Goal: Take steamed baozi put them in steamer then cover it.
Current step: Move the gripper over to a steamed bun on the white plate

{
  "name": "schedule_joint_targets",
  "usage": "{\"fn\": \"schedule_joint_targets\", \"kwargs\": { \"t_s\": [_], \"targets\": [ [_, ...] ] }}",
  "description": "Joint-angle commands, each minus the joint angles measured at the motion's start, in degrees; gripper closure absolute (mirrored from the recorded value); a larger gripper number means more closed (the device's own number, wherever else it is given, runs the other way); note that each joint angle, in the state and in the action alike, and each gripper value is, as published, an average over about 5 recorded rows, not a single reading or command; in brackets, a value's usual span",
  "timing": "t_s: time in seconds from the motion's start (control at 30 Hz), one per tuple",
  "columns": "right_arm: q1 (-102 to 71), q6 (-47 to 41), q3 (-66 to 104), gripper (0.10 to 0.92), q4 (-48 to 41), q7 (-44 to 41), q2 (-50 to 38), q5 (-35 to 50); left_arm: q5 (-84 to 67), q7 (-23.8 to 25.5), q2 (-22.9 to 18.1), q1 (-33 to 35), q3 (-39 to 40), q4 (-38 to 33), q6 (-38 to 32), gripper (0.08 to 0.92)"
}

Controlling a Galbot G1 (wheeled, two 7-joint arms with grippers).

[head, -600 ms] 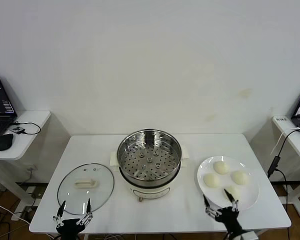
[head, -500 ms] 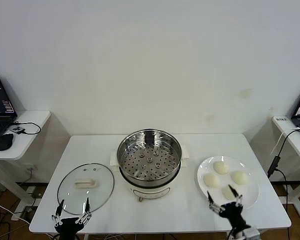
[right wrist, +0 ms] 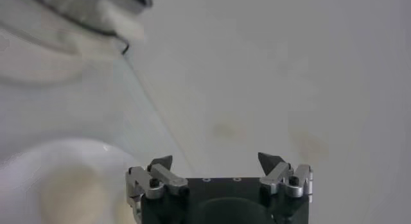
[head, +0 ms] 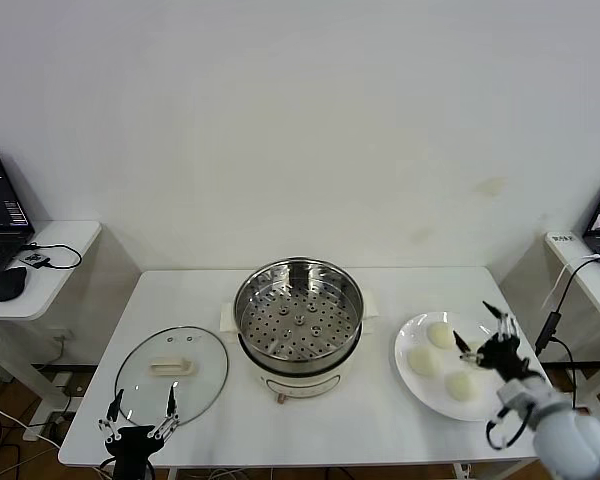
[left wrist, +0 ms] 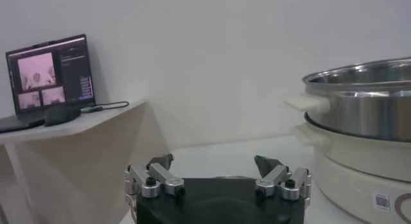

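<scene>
Baozi (head: 423, 360), soft, light and easily dented, sit on the plate (head: 490, 405) beside the steamer (head: 298, 312), wanting a gentle side grasp from the released right pincer (head: 485, 338) above them.

Right end effector (head: 488, 331) has moved: was low at the near edge of the tabletop (head: 380, 420), just near of the plate (head: 420, 385); now it's farther & to the right, up over the plate's right side, w/ more of the arm showing at the near right corner. Its prongs are spread apart, nothing between them. It now covers the rightmost bun, so only three buns (head: 441, 334) show on the plate vs four before. Left end effector (head: 138, 416) has barely moved, still at the near edge, by the lid (head: 172, 372), prongs spread apart too.
</scene>
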Motion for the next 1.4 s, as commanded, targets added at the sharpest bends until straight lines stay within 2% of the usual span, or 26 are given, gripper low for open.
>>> {"fn": "schedule_joint_targets", "kwargs": {
  "t_s": [0.03,0.27,0.53,1.4],
  "targets": [
    [23.8,0.6,-15.2,0.203,-11.9,-18.0,-15.9,-2.6,0.9,-0.2,0.0,-0.6,0.1,0.0,0.4,0.177],
    [42.3,2.8,-36.6,0.202,-20.4,-30.4,-16.9,5.2,1.1,-0.3,0.2,-0.9,0.3,0.1,0.6,0.177],
    [52.4,2.9,-49.7,0.203,-26.5,-37.9,-14.2,6.4,0.9,-0.4,-0.1,-1.0,-0.6,0.0,0.7,0.177],
    [52.5,1.4,-55.5,0.204,-37.3,-33.8,-0.8,0.0,0.4,-0.2,-0.2,-0.8,-2.6,-0.1,0.6,0.177]
  ]
}}
